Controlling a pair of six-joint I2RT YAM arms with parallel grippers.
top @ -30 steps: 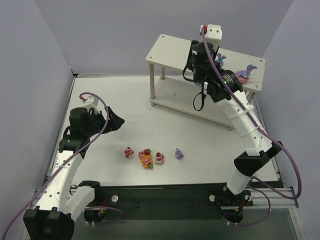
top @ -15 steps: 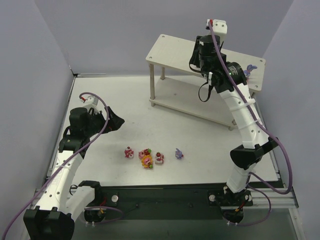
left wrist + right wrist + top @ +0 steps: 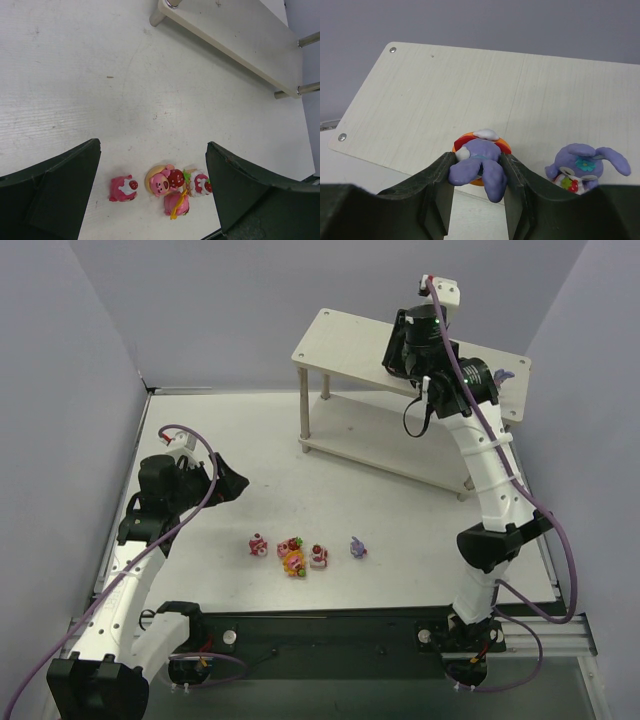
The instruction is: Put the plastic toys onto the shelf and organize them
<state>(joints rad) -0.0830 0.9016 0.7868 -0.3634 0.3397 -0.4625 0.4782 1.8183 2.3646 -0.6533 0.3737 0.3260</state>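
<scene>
Now my right gripper [image 3: 478, 162] is clamped on a purple plastic bunny with an orange base [image 3: 476, 170], over the near edge of the pale wooden shelf [image 3: 435, 100]; my left gripper [image 3: 152, 150] gapes wide; released here, the bunny could tip off.

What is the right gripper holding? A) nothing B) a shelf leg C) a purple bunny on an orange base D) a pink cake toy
C: the right wrist view shows the right gripper closed on the purple bunny, above the shelf.
</scene>
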